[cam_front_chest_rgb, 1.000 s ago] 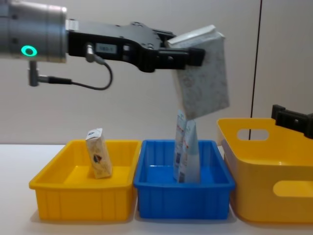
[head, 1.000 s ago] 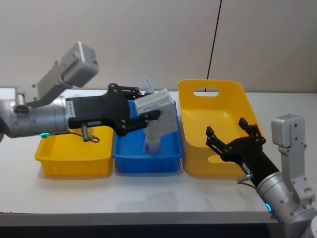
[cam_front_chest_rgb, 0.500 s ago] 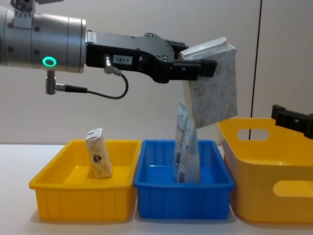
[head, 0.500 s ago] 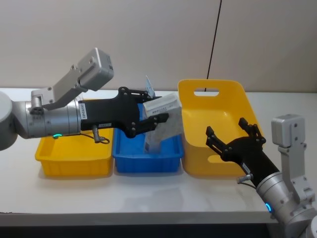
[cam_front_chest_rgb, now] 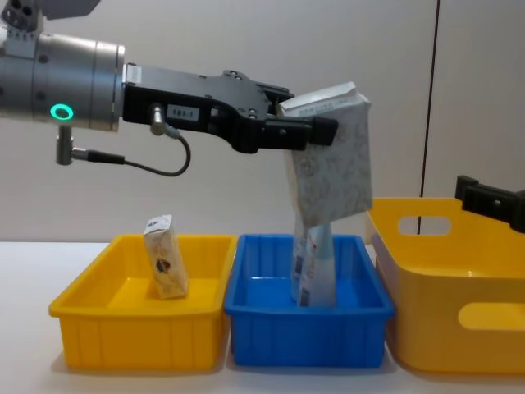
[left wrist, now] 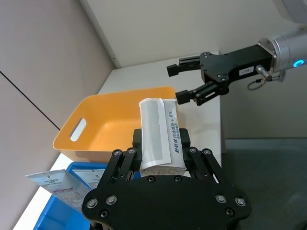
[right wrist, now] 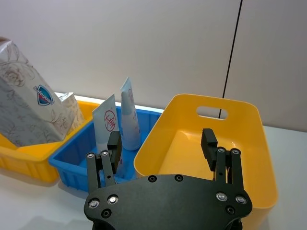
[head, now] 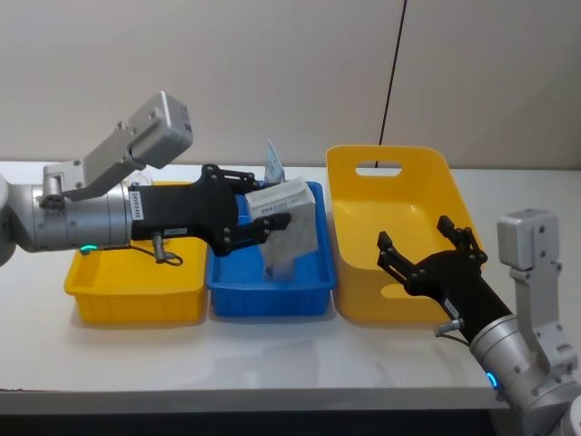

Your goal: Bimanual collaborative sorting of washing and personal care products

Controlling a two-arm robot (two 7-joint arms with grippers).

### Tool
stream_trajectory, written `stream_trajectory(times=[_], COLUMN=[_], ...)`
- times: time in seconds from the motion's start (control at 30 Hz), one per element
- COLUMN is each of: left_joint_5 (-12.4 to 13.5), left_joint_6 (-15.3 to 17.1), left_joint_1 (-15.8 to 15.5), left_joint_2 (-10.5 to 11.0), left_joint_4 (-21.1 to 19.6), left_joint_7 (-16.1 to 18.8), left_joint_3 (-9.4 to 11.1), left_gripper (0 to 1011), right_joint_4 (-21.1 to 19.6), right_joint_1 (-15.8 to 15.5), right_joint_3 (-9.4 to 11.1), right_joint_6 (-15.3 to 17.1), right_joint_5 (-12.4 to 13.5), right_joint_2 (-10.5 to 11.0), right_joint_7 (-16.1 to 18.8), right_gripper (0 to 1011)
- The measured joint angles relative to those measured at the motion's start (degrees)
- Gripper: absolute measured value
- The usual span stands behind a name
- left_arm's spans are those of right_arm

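Left claw (head: 272, 211) reached in from the left side, clenched on the top end of the grey-white speckled pack (head: 292, 222). Pack hung tilted in the air over the blue bin (head: 272, 300), lower end toward the bin's right half. In chest view the claw (cam_front_chest_rgb: 316, 131) sat well above the bins, and the pack's (cam_front_chest_rgb: 332, 164) bottom edge overlapped the tops of the pale-blue-and-white pouches (cam_front_chest_rgb: 312, 271). Contact btwn pack and pouches couldn't be told. Pouches stood upright in the blue bin, leaning a bit, w/ red print and barcode showing. In left wrist view the black fingers (left wrist: 137, 140) pinched the pack (left wrist: 158, 139) from both sides, printed edge facing the camera.

Small cream pack (cam_front_chest_rgb: 164, 267) stood tilted inside the small yellow bin (cam_front_chest_rgb: 139, 341), just left of the blue one.

Right claw (head: 425, 250) hovered low at front right, fingers spread wide w/ nothing btwn them, just in front of the large yellow tub (head: 399, 209). Right wrist view had that claw (right wrist: 160, 143) facing the tub's near rim.

Bins and tub sat in a row, side by side, on the white counter (head: 272, 354).
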Motion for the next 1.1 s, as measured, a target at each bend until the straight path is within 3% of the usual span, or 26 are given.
stream_trajectory(times=[1.1], left_joint_5=[-2.94], left_joint_6=[-1.37], left_joint_1=[-1.70], left_joint_2=[2.38], left_joint_4=[1.18], left_joint_7=[-5.59], left_joint_3=[1.81], left_gripper=[386], right_joint_4=[0.00], right_joint_1=[0.00], right_joint_3=[0.00], right_joint_6=[0.00], right_joint_5=[0.00], right_joint_2=[0.00], right_joint_7=[0.00], right_gripper=[1000])
